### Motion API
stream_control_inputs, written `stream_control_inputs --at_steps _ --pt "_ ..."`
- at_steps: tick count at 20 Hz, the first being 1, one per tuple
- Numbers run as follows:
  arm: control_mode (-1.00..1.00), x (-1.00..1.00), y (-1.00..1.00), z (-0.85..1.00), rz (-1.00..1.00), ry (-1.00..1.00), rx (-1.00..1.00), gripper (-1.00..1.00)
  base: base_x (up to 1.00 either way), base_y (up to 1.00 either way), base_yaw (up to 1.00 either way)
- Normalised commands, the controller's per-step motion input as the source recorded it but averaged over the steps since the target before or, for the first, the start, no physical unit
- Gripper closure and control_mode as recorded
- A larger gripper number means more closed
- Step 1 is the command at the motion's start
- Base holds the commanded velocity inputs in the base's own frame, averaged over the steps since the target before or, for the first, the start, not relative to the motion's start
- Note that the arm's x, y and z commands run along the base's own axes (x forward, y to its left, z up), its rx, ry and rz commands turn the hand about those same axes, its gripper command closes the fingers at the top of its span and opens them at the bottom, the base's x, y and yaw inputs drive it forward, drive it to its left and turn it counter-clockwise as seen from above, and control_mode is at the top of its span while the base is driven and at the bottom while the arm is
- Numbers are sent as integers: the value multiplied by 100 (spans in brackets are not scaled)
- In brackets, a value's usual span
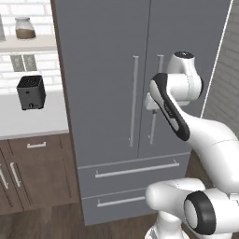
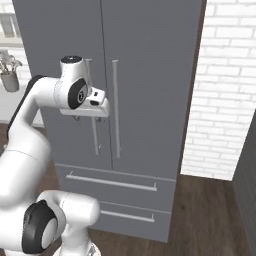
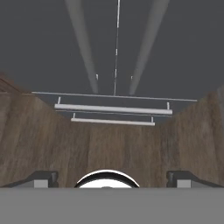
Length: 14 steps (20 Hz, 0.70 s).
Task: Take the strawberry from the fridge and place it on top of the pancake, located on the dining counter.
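Grey fridge (image 1: 107, 70): two shut doors, two bar handles, two drawers.

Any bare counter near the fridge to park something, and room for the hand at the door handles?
Free: the white worktop left of the fridge, in front of the black toaster. Wood floor right of the fridge is bare. Crowded: the two bar handles flank the door seam closely, with the open gripper right there.
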Motion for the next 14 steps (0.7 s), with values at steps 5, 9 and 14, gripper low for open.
stream_control_inputs --at_steps 5,9,14 --pt "100 0 0 0 0 0 0 -100 -23 0 0" --pt "100 0 0 0 0 0 0 -100 -33 -21 0" --pt "100 0 0 0 0 0 0 -100 -10 -3 0"
